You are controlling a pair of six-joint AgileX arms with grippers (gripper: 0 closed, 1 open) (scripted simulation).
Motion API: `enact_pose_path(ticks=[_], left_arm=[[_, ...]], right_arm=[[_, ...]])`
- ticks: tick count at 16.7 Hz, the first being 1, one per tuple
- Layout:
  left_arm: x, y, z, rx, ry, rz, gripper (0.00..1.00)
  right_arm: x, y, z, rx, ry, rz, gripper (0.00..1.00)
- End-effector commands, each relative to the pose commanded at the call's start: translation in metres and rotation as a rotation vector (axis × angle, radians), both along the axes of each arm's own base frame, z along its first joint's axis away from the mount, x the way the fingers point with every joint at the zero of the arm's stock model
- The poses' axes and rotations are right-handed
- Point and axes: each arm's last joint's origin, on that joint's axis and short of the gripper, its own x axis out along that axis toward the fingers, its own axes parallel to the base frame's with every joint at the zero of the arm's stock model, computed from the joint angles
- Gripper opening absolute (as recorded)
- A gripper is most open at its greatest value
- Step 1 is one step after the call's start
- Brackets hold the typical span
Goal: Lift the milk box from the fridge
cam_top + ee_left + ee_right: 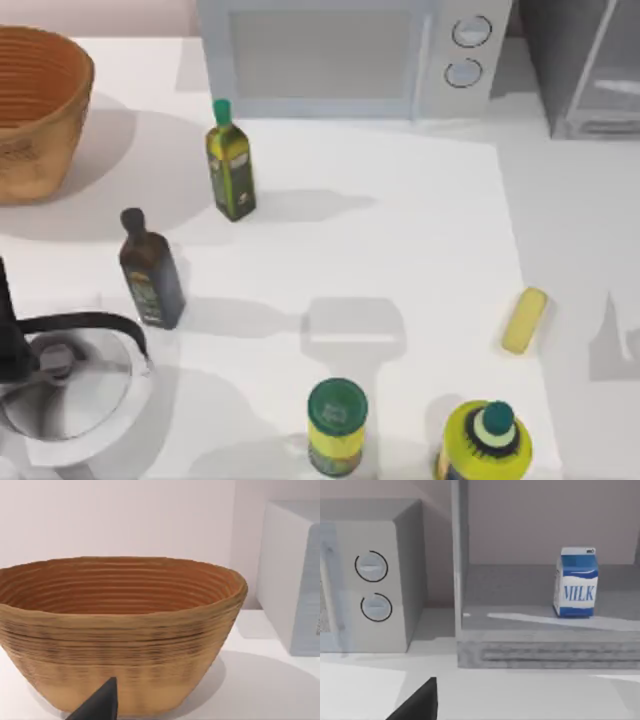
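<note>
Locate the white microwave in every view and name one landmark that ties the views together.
Top view: the microwave stands at the back edge of the table, right of centre, beside the fridge.
Left wrist view: its white side shows beyond the basket.
Right wrist view: its knob panel stands beside the fridge.
Shared landmark: the microwave's two round knobs.
</note>
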Motion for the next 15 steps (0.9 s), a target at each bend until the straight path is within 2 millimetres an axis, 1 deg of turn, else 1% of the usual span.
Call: enact_pose_path(ticks=[4, 7, 11, 15], left_arm=[[0.000, 0.000, 0.000, 0.000, 0.000, 0.000, 1.00], [0.000, 0.000, 0.000, 0.000, 0.000, 0.000, 1.00], [0.000, 0.000, 0.000, 0.000, 0.000, 0.000, 1.00], [0.000, 0.000, 0.000, 0.000, 0.000, 0.000, 1.00]], right_arm=[[0.001, 0.000, 0.001, -0.001, 0.001, 0.004, 1.00], [0.007, -0.002, 0.005, -0.004, 0.008, 0.011, 1.00], [0.023, -0.009, 0.005, 0.000, 0.052, 0.011, 1.00], [0.043, -0.022, -0.009, 0.032, 0.149, -0.002, 1.00]])
